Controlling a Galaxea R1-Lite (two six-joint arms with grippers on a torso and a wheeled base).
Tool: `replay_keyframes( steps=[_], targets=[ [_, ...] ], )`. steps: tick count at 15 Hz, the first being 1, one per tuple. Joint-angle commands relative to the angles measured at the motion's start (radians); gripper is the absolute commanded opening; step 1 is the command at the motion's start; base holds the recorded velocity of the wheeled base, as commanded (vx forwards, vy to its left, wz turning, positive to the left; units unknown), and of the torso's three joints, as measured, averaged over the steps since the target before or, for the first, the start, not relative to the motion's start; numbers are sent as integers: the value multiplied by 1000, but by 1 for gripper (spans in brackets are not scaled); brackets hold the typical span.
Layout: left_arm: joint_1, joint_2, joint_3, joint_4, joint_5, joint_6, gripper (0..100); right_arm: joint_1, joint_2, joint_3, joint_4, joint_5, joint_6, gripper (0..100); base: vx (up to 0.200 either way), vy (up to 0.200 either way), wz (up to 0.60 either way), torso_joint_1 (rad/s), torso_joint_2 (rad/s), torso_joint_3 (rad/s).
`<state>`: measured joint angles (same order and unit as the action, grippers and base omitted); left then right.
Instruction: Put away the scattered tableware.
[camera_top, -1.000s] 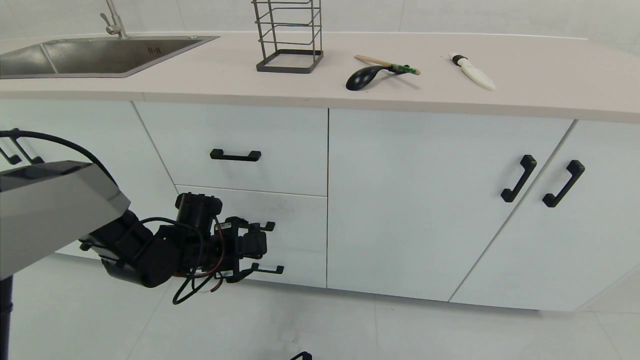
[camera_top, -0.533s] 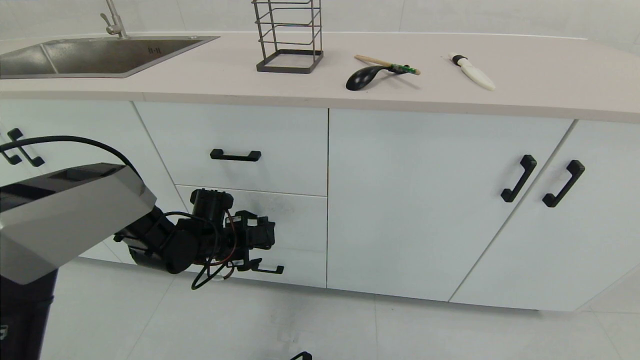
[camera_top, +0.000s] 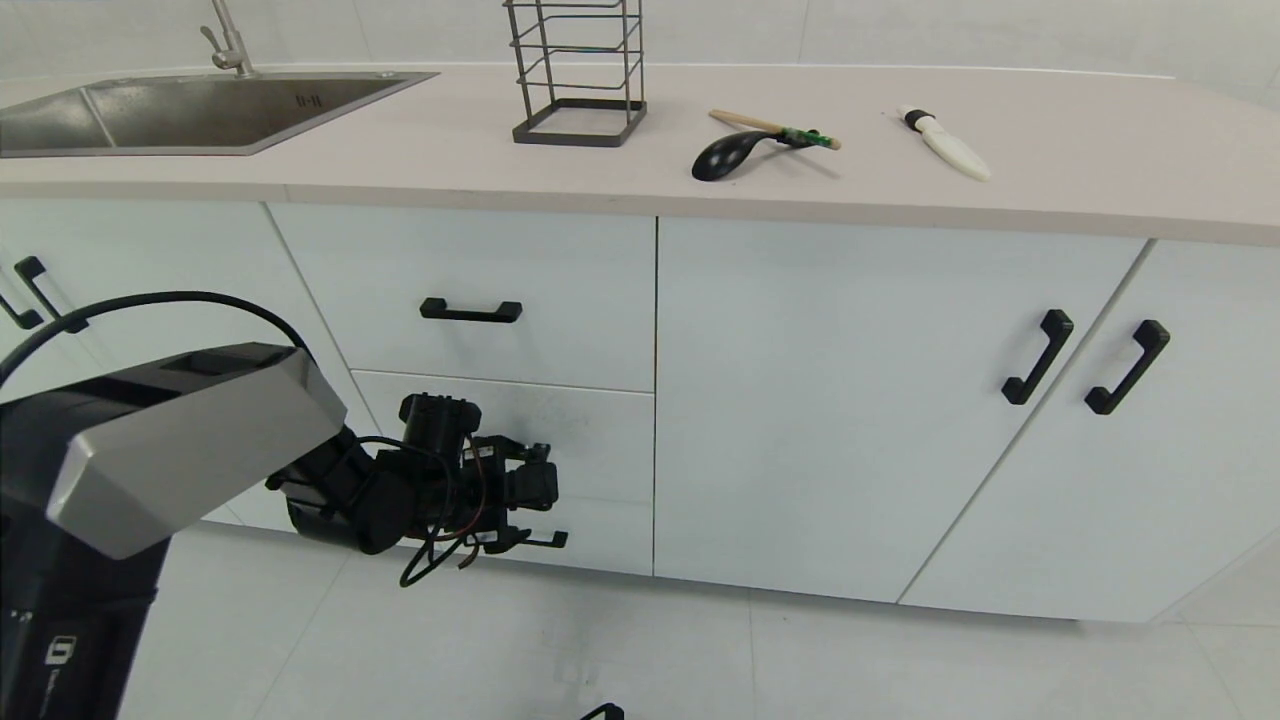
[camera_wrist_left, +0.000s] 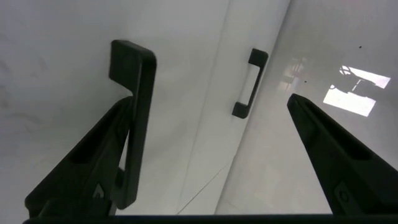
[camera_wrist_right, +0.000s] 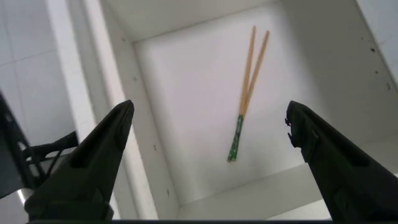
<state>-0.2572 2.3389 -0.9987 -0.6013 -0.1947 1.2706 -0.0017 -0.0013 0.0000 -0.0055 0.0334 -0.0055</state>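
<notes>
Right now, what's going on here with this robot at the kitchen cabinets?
The robot is tidying tableware. Its left pincer is open at the lower drawer's handle, one finger beside the bar, not clamped on it; that drawer looks shut. The right pincer is open above a white compartment holding a pair of chopsticks. On the counter lie a black spoon, loose chopsticks and a white knife, with a wire rack farther along.

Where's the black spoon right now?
Head view: the black spoon lies on the countertop, right of the wire rack, its handle against a chopstick.
</notes>
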Motion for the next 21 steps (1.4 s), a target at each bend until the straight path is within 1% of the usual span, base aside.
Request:
replay_keyframes(
  steps=[1,3,8,10,13,15,17,18,19,21],
  targets=[
    [-2,7,29,6,-2,-2,100,0,1,0,-1,0,-1,0,0,0,0,0,0,0],
    [4,-30,117,-2,-5,-25,100,0,1,0,-1,0,-1,0,0,0,0,0,0,0],
    [9,-96,184,-8,-6,-25,100,0,1,0,-1,0,-1,0,0,0,0,0,0,0],
    [4,-128,229,-8,-6,-25,100,0,1,0,-1,0,-1,0,0,0,0,0,0,0],
    [-5,-225,322,-9,-8,-22,100,0,1,0,-1,0,-1,0,0,0,0,0,0,0],
    [-17,-322,397,-14,-11,-19,100,0,1,0,-1,0,-1,0,0,0,0,0,0,0],
    [-89,-486,546,-46,-12,-30,100,0,1,0,-1,0,-1,0,0,0,0,0,0,0],
    [-109,-523,571,-55,-11,-40,100,0,1,0,-1,0,-1,0,0,0,0,0,0,0],
    [-158,-589,594,-75,-5,-94,100,0,1,0,-1,0,-1,0,0,0,0,0,0,0],
    [-215,-612,586,-98,-3,-166,100,0,1,0,-1,0,-1,0,0,0,0,0,0,0]
  ],
)
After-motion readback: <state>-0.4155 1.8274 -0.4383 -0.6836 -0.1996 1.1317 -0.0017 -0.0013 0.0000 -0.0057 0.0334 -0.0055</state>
